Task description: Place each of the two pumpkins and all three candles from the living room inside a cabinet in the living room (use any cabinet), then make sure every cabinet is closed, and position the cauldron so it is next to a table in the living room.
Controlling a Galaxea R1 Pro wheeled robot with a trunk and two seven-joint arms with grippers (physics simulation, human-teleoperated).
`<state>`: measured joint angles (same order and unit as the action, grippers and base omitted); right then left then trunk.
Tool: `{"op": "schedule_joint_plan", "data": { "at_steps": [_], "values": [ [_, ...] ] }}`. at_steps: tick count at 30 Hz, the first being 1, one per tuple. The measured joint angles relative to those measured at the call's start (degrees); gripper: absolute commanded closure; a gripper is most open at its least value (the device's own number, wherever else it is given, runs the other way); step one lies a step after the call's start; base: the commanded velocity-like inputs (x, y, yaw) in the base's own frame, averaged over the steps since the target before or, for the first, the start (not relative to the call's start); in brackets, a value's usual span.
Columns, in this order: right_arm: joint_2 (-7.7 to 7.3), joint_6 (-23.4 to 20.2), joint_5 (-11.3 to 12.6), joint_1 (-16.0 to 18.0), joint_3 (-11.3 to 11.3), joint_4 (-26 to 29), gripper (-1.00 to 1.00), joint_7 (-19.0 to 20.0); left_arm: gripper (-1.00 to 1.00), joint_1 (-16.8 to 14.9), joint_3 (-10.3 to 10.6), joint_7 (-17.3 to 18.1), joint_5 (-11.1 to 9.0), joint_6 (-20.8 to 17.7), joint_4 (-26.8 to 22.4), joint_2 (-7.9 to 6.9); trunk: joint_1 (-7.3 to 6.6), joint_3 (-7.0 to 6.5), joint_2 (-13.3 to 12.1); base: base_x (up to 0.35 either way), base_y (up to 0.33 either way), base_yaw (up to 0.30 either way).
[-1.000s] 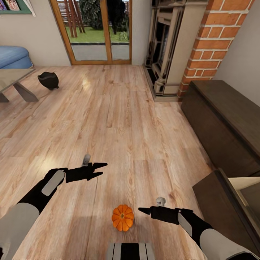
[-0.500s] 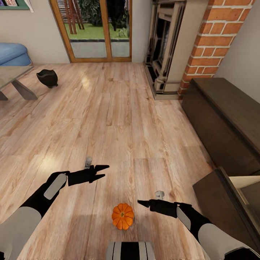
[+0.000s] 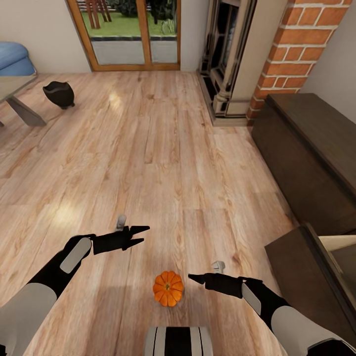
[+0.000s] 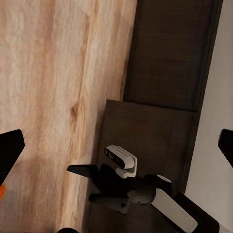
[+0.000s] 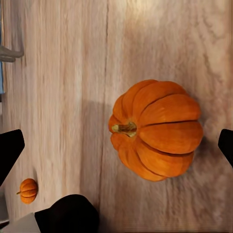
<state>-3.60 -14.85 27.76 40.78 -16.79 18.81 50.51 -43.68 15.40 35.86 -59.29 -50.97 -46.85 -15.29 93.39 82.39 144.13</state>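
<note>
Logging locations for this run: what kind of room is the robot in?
Most likely a living room: a carved fireplace beside a brick column, a blue sofa, and a low glass-topped table on wood flooring.

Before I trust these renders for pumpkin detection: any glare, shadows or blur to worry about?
Head view: sharp; pale glare streaks on the wooden floor near the glass door, soft shadow under the pumpkin. Right wrist view: pumpkin crisp, floor grain slightly smeared. Left wrist view: the cabinet is dark and low-contrast.

My own fingertips [image 4: 9, 153] sit wide apart at the frame's edges. Between them I see my right gripper [image 4: 80, 183] over the dark cabinet [image 4: 165, 63] and wooden floor [image 4: 63, 73].
</note>
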Motion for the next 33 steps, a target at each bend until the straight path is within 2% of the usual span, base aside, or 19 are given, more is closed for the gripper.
{"op": "schedule_joint_plan", "data": {
  "at_steps": [33],
  "values": [
    [0.07, 0.8, -0.4, 0.0, -0.6, 0.1, -1.0, -0.1, -1.0, 0.0, 0.1, 0.0, 0.0, 0.0, -0.1, 0.0, 0.85, 7.31, 0.4, 0.0, 0.0, 0.0]
  ]
}}
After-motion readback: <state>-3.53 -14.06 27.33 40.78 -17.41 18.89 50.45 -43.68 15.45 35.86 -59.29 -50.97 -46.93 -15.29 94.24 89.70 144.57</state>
